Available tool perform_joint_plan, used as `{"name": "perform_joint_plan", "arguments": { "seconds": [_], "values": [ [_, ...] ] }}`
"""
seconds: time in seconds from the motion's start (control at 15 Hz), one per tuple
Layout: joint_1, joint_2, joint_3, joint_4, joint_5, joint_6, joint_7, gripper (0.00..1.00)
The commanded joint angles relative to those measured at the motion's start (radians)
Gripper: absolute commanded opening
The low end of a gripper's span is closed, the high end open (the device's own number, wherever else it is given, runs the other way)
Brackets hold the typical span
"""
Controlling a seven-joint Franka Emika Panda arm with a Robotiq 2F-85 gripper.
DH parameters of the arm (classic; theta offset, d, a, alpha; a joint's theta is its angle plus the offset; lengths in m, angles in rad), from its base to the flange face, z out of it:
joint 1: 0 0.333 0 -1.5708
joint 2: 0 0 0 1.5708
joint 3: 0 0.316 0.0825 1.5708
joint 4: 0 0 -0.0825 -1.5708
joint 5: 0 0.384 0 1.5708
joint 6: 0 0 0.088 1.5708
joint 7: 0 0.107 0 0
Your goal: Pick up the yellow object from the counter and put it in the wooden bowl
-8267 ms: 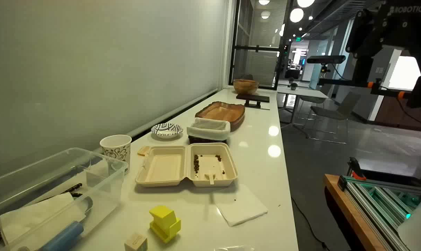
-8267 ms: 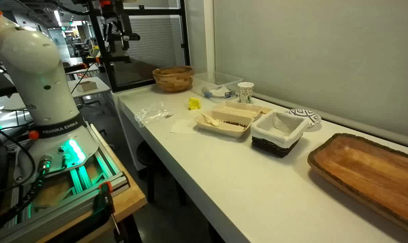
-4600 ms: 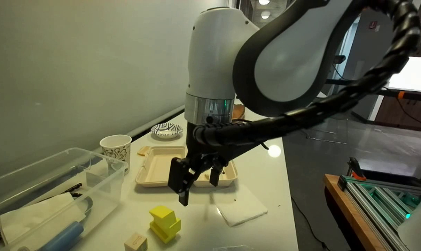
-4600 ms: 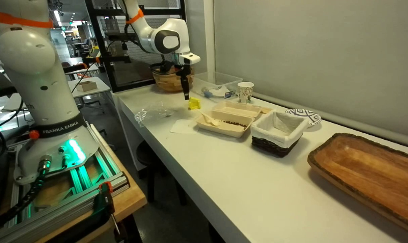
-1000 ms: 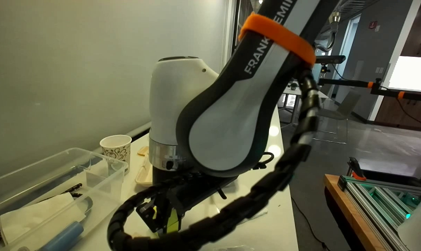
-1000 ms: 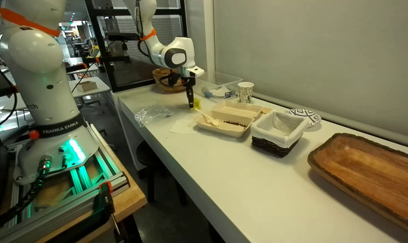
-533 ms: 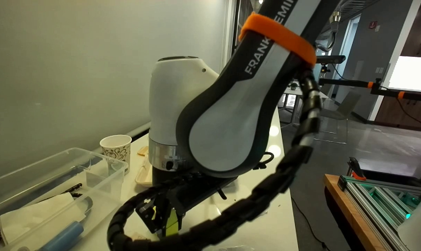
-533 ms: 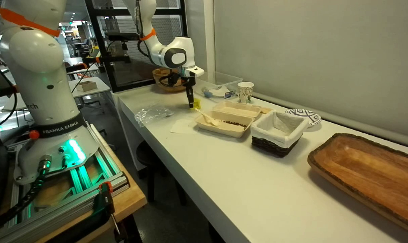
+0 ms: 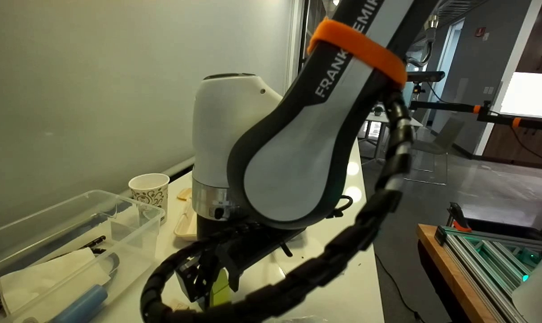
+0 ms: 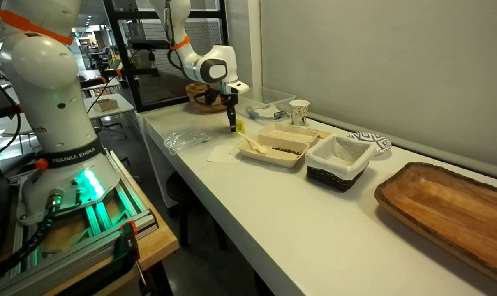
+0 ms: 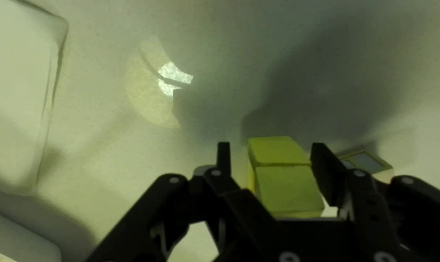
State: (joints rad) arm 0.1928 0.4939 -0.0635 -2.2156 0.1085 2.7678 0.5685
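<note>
Exterior views facing opposite ways along a counter (image 10: pixel 297 213), wrist view near, downward, napkin (image 11: pixel 16 94) at nine o'clock shared with an exterior view

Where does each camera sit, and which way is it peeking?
An exterior view: near the clear tub, looking along the counter; the robot's arm shows.
An exterior view: near the robot's base, facing roughly the opposite way, toward the tub; base and arm show.
Wrist view: on the arm, looking down at the yellow block; the fingers show.
Both exterior views share the cup, tub and arm.
</note>
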Motion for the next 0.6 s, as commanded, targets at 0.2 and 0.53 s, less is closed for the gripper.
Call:
{"name": "perform_joint_plan", "arguments": {
  "seconds": [0.2,0.53],
  "values": [
    [0.008,0.026,-0.004,-0.009,0.007,0.055,-0.016,0.64],
    [0.007,0.045,-0.002,-0.009,0.018,0.119,-0.039,0.54]
  ]
}}
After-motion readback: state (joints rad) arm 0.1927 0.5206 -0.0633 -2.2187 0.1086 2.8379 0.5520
